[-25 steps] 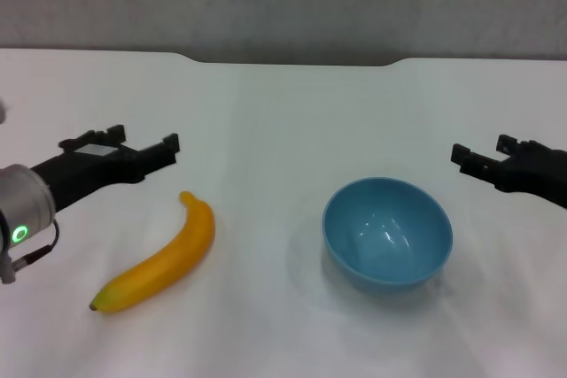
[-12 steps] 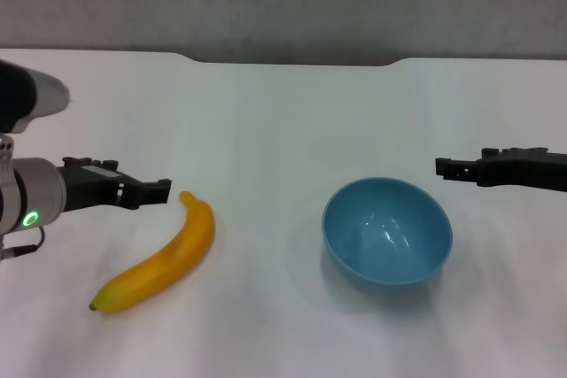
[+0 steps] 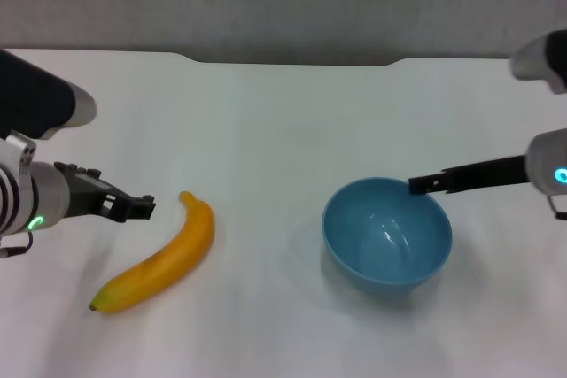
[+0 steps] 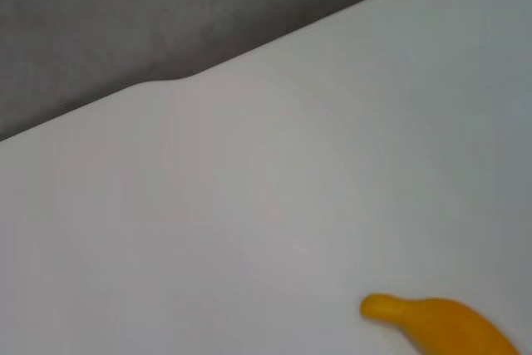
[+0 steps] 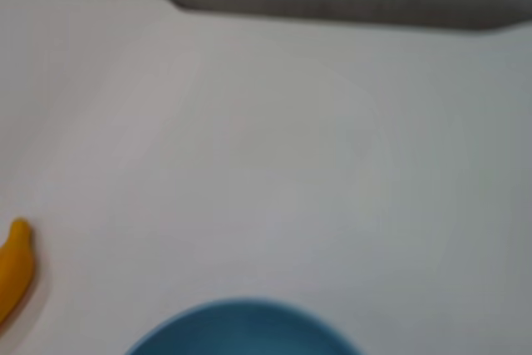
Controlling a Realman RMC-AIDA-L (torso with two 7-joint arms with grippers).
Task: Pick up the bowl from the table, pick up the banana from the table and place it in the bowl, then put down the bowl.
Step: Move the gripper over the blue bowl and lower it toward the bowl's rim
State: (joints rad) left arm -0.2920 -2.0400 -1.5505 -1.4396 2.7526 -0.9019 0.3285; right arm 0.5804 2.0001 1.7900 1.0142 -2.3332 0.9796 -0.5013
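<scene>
Banana (image 3: 160,257) lying flat on the table (image 3: 283,121), upper tip just beside the left gripper (image 3: 142,208) — apart, not touching. Bowl (image 3: 387,232) upright to the right, far rim right at the right gripper (image 3: 418,186) tip — contact unclear. Finger state impossible to tell on either side.

You've got a glossy, smooth light-blue bowl (image 3: 387,233) w/ highlights inside; banana (image 3: 158,255) smooth, soft sheen; table (image 3: 283,121) plain matt white.
</scene>
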